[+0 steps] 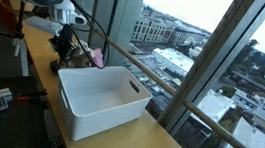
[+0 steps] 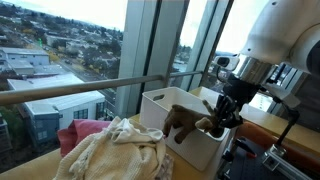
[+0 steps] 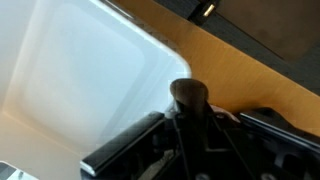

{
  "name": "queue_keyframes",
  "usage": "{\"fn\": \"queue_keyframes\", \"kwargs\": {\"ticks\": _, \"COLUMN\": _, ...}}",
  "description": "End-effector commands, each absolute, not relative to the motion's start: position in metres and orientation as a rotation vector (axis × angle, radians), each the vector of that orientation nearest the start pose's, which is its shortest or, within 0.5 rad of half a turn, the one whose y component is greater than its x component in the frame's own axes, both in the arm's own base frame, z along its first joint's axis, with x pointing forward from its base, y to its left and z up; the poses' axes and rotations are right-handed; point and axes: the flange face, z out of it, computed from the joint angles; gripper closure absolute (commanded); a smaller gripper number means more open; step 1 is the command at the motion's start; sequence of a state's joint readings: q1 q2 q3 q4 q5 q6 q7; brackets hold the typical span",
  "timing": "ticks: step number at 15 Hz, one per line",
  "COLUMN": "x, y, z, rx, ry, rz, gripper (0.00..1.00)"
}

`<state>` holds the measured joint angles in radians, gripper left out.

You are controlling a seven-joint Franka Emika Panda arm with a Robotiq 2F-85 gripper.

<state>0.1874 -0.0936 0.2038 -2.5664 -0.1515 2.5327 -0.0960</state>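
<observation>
One hand (image 2: 224, 115) pinching brown plush toy (image 2: 185, 124) near white bin (image 1: 102, 118) (cloth pile (image 2: 112, 152) nearby).

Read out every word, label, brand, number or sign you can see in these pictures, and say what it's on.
No text can be read anywhere. The white bin, the brown soft toy in the tool, the cloths and the wooden counter show no markings; buildings outside are too small to tell.

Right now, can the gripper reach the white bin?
Probably yes. The gripper, which seems shut on a brown toy, hangs right beside the white bin. The bin's top is open and nothing stands between them.
</observation>
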Motion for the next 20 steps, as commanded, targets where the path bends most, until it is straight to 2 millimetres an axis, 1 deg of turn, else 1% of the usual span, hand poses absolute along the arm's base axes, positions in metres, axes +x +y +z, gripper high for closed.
{"fn": "queue_keyframes", "kwargs": {"ticks": 1, "x": 0.417, "y": 0.182, "z": 0.291, "rx": -3.075, "ry": -0.982, "rz": -0.089, "gripper": 0.96}}
{"fn": "queue_keyframes", "kwargs": {"ticks": 3, "x": 0.416, "y": 0.189, "z": 0.285, "rx": -3.069, "ry": -1.002, "rz": -0.065, "gripper": 0.96}}
{"fn": "queue_keyframes", "kwargs": {"ticks": 5, "x": 0.416, "y": 0.202, "z": 0.28, "rx": -3.061, "ry": -1.03, "rz": -0.046, "gripper": 0.96}}
{"fn": "queue_keyframes", "kwargs": {"ticks": 11, "x": 0.42, "y": 0.247, "z": 0.274, "rx": -3.036, "ry": -1.104, "rz": -0.034, "gripper": 0.96}}
{"fn": "queue_keyframes", "kwargs": {"ticks": 13, "x": 0.425, "y": 0.255, "z": 0.273, "rx": -3.038, "ry": -1.104, "rz": -0.041, "gripper": 0.96}}
{"fn": "queue_keyframes", "kwargs": {"ticks": 14, "x": 0.427, "y": 0.258, "z": 0.272, "rx": -3.041, "ry": -1.092, "rz": -0.043, "gripper": 0.59}}
{"fn": "queue_keyframes", "kwargs": {"ticks": 15, "x": 0.429, "y": 0.258, "z": 0.272, "rx": -3.046, "ry": -1.08, "rz": -0.041, "gripper": 0.58}}
{"fn": "queue_keyframes", "kwargs": {"ticks": 16, "x": 0.432, "y": 0.257, "z": 0.27, "rx": -3.053, "ry": -1.066, "rz": -0.033, "gripper": 0.53}}
{"fn": "queue_keyframes", "kwargs": {"ticks": 20, "x": 0.436, "y": 0.251, "z": 0.27, "rx": -3.073, "ry": -1.019, "rz": -0.016, "gripper": 0.23}}
